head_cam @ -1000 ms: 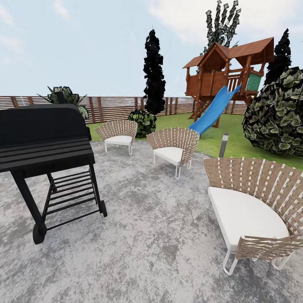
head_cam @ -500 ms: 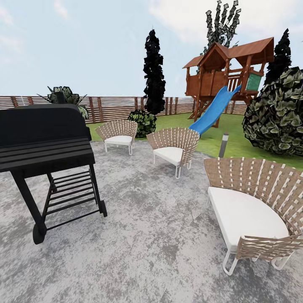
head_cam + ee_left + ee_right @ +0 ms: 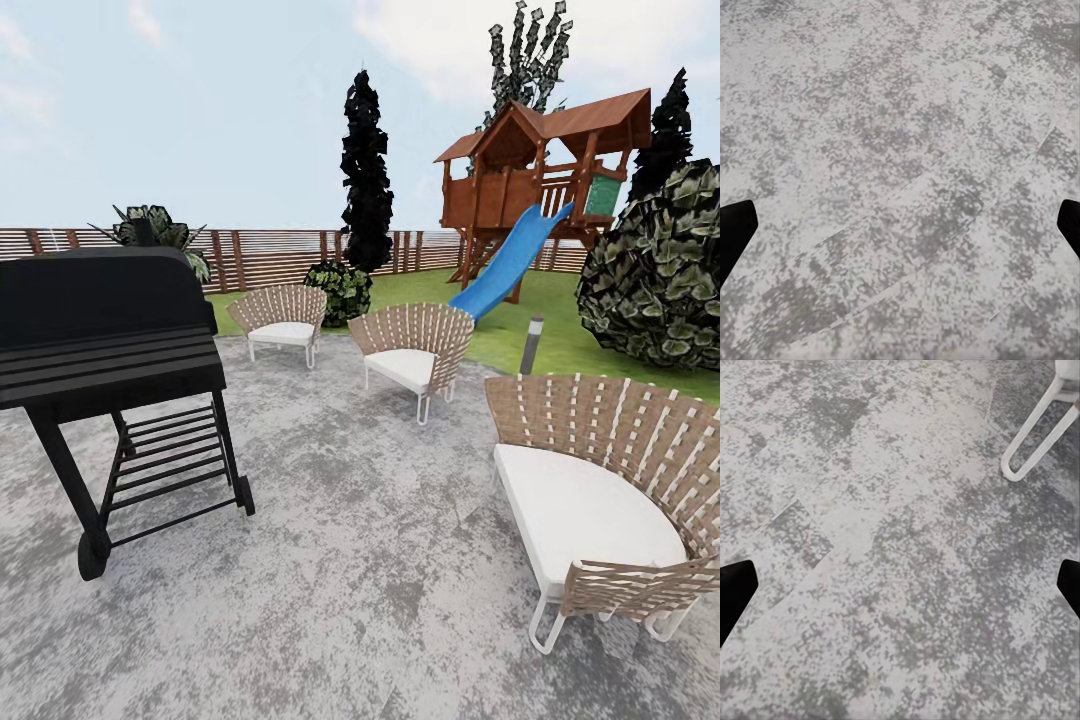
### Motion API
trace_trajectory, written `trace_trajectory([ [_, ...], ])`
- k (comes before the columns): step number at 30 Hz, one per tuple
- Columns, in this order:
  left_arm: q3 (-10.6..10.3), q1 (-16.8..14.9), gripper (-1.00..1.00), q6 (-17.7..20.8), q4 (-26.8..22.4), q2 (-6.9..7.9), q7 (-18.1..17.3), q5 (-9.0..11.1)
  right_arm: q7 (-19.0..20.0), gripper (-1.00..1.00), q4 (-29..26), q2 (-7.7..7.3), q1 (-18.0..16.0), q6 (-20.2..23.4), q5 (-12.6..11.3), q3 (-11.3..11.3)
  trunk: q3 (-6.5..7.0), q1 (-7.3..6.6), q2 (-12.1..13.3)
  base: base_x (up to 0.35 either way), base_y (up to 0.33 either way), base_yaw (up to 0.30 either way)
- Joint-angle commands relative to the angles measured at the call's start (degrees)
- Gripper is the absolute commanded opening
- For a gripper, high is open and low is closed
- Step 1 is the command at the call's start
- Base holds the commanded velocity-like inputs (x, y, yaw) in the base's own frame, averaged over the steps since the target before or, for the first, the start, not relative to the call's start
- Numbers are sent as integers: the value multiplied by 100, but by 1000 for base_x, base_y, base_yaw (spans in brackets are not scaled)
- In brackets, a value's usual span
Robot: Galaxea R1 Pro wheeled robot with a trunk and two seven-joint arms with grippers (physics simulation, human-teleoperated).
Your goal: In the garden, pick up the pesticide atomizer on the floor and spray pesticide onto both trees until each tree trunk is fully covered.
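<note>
the left claw point(image 3: 900, 225) hangs over the grey speckled patio point(image 3: 892, 135) with its two dark fingertips point(image 3: 733, 232) spread wide and nothing between them; the right claw point(image 3: 900, 585) is likewise spread and empty over the same stone, near the white looped leg of a chair point(image 3: 1035, 431).

from the head view, a black grill point(image 3: 105, 330) stands on the patio at the robot's left, and three woven chairs curve along the right side, the nearest chair point(image 3: 600, 490) close by. beyond them lies the lawn point(image 3: 560, 335) with a wooden playhouse point(image 3: 540, 165) and blue slide point(image 3: 510, 262), a dark cypress point(image 3: 367, 170), a round bush point(image 3: 655, 265) and the slat fence point(image 3: 270, 255).

the pesticide atomizer cannot be seen from here, and neither pale trunk can be made out. the step in hand looks like driving out to the grass: best to steer through the gap between grill and chairs, keep both arms tucked, and scan the lawn for the atomizer before reaching.
</note>
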Motion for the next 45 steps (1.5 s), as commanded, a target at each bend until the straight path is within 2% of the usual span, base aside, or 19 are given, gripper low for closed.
trace_trajectory([
  [1,0,0,100,0,0,0,-2,-3,-2,100,0,0,0,0,0,-1,0,0,0,0,58,0],
  [19,15,-4,100,9,0,8,4,17,21,100,-7,15,0,-7,18,33,0,0,0,-21,258,13],
  [45,16,-9,100,9,0,24,6,39,-13,100,1,18,0,-35,18,32,0,0,0,0,304,270],
])
